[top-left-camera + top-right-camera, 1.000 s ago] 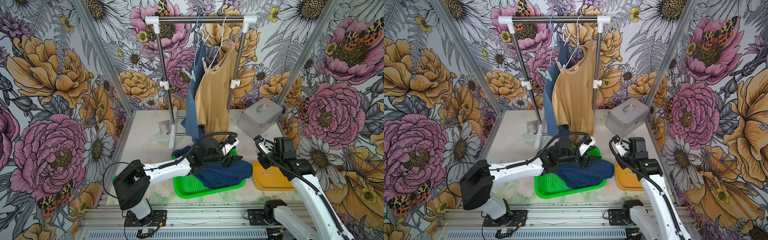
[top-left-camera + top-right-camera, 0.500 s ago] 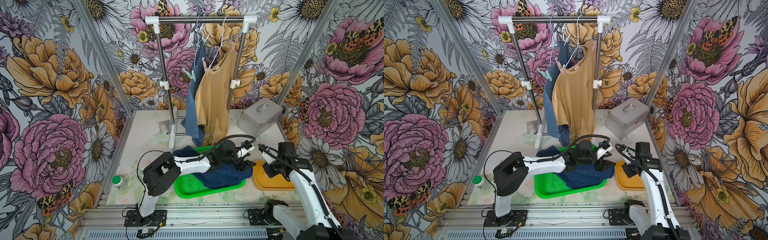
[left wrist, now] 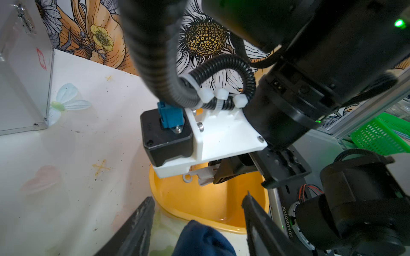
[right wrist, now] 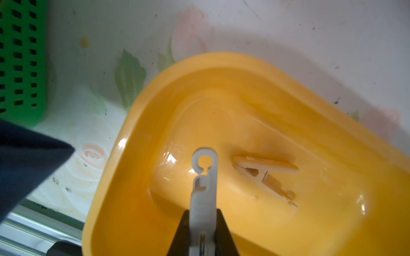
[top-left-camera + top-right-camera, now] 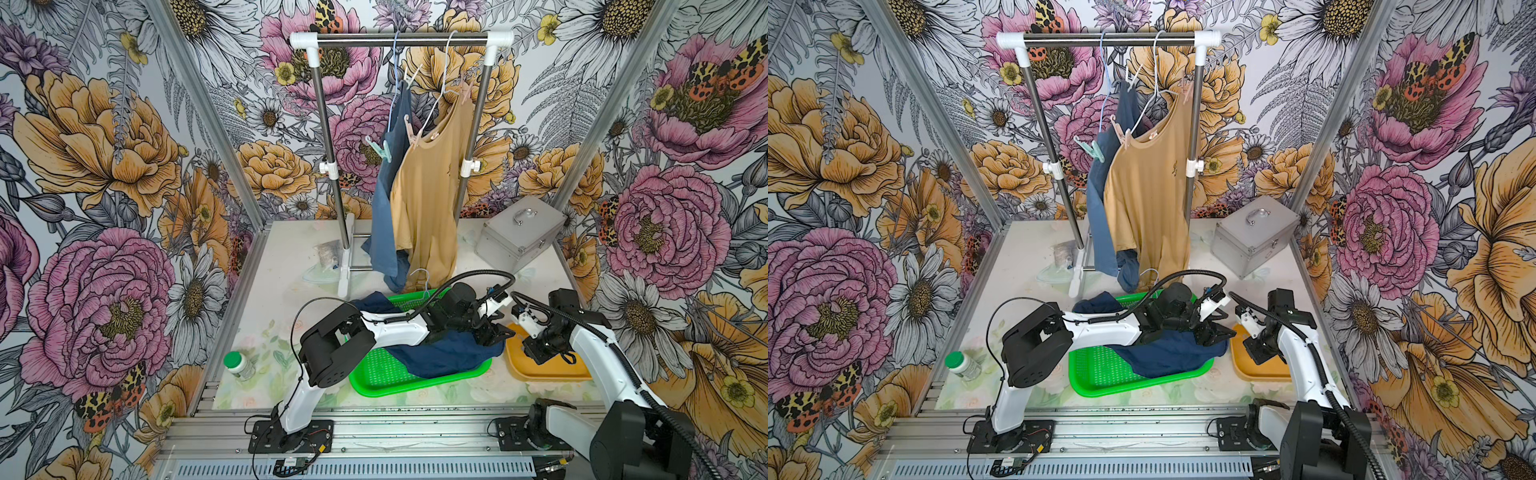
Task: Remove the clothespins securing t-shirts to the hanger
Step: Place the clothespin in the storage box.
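Observation:
My right gripper (image 4: 203, 221) is shut on a grey clothespin (image 4: 204, 188) just above the yellow tray (image 4: 310, 221), where a beige clothespin (image 4: 264, 175) lies. My left gripper (image 3: 197, 212) is open over the edge of the dark navy t-shirt (image 5: 440, 353), beside that tray, nothing between its fingers (image 3: 137, 223). On the rack hang a slate blue t-shirt (image 5: 386, 199) and a tan t-shirt (image 5: 428, 187). A mint green clothespin (image 5: 380, 147) and a pink one (image 5: 409, 126) are clipped to their hangers. In both top views the two grippers (image 5: 494, 332) (image 5: 1256, 353) are close together.
The navy shirt lies across a green perforated tray (image 5: 374, 370). A metal case (image 5: 515, 232) stands at the back right, the clothes rack (image 5: 332, 145) at the back middle, and a green-capped bottle (image 5: 239, 365) at the front left. Patterned walls enclose the table.
My left arm has swung right, bringing its open gripper from over the navy shirt to the shirt's edge by the yellow tray. My right gripper has come down over that tray with the grey clothespin.

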### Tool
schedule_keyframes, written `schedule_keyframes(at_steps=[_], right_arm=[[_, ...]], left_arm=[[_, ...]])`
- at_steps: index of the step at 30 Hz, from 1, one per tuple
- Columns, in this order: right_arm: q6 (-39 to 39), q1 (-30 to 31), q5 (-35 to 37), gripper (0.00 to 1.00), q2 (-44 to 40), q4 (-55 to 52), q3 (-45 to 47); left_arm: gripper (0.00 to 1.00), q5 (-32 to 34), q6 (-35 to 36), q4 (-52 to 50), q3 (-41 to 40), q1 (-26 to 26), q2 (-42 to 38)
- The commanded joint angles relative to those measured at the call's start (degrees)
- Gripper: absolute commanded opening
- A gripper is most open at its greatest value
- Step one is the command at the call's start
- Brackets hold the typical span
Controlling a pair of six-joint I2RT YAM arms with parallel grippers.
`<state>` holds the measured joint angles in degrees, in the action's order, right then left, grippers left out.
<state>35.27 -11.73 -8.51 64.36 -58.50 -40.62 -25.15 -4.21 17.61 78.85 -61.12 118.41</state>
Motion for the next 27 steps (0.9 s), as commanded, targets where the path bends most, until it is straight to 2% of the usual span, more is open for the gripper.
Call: schedule_keyframes(at_steps=[1,7,18,27], right_arm=[[1.4,-0.4,-1.9,0.07,2.1,1.9,-1.5],[2.3,-1.6,-1.6,0.08,6.3,3.6,-2.2],[2.5,-2.2,-2.4,0.15,10.4,6.7,-2.3],[0.8,-2.3,-3.2,0.40,7.6,6.7,-1.9]], left_arm=[[0.65,-0.8,-0.9,0.9,1.1,0.0,0.7],[0.65,-0.3,-0.5,0.4,1.2,0.0,1.0],[0.66,0.1,0.3,-1.2,2.8,-0.1,1.6],[0.67,-0.4,-0.3,-1.8,3.6,0.4,0.9]])
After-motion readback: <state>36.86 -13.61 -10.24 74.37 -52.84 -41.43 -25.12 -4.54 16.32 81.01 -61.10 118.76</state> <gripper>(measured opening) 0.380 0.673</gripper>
